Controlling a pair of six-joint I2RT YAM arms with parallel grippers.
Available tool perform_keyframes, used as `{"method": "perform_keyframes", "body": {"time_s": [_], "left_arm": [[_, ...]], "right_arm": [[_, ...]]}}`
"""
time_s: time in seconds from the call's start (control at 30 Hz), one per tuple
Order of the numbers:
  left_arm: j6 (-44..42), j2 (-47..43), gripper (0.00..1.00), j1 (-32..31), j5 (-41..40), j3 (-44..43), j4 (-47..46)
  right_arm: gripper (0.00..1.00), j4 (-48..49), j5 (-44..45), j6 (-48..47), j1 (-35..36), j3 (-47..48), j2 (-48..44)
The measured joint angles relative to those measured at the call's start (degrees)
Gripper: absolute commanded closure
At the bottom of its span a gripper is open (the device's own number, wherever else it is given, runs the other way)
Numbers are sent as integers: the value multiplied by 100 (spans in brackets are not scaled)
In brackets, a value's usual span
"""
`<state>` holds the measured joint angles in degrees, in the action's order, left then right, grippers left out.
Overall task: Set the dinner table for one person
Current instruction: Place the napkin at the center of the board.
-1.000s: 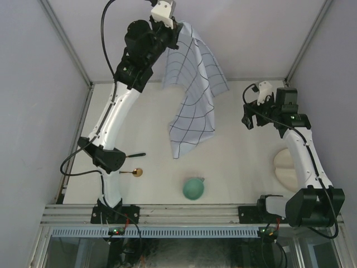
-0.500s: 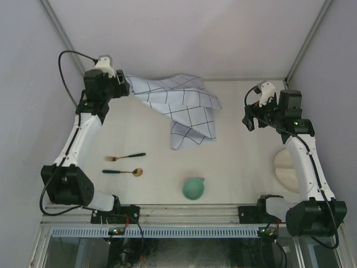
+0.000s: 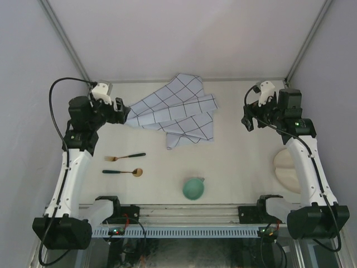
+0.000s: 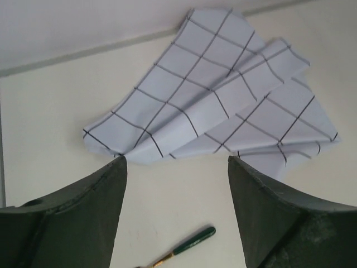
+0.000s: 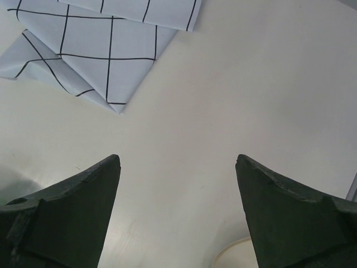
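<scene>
The dinner table (image 3: pixel 234 162) is a cream-white surface. A pale-blue grid cloth (image 3: pixel 173 114) lies loosely folded on its far middle; in the left wrist view the cloth (image 4: pixel 223 106) lies flat, just beyond the fingertips. My left gripper (image 3: pixel 122 114) is open at the cloth's left corner with nothing between its fingers (image 4: pixel 175 162). My right gripper (image 3: pixel 247 120) hovers open to the right of the cloth, over bare table (image 5: pixel 178 159). A green-handled fork (image 3: pixel 125 157) and spoon (image 3: pixel 122 172) lie at the near left. A teal cup (image 3: pixel 193 188) sits near the front.
A cream plate (image 3: pixel 287 167) rests at the right edge, partly under the right arm; its rim (image 5: pixel 234 257) shows in the right wrist view. The fork's green handle (image 4: pixel 192 241) lies below the left fingers. Grey walls enclose the table on three sides.
The left arm swung down and leftward from high up, and its gripper opened and let go of the cloth, which now lies on the table. The right arm barely moved.
</scene>
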<state>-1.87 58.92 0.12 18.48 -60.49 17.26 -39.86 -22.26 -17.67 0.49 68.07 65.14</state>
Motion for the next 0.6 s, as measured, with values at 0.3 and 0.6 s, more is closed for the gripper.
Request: {"method": "perform_keyframes", "body": {"time_s": [0.3, 0.6], "left_arm": [[-1375, 256, 29, -76, 94, 197, 1185], [-1141, -529, 25, 693, -1541, 883, 396]], "right_arm": [[15, -208, 160, 44, 68, -85, -400], [17, 131, 721, -55, 2299, -81, 1027]]}}
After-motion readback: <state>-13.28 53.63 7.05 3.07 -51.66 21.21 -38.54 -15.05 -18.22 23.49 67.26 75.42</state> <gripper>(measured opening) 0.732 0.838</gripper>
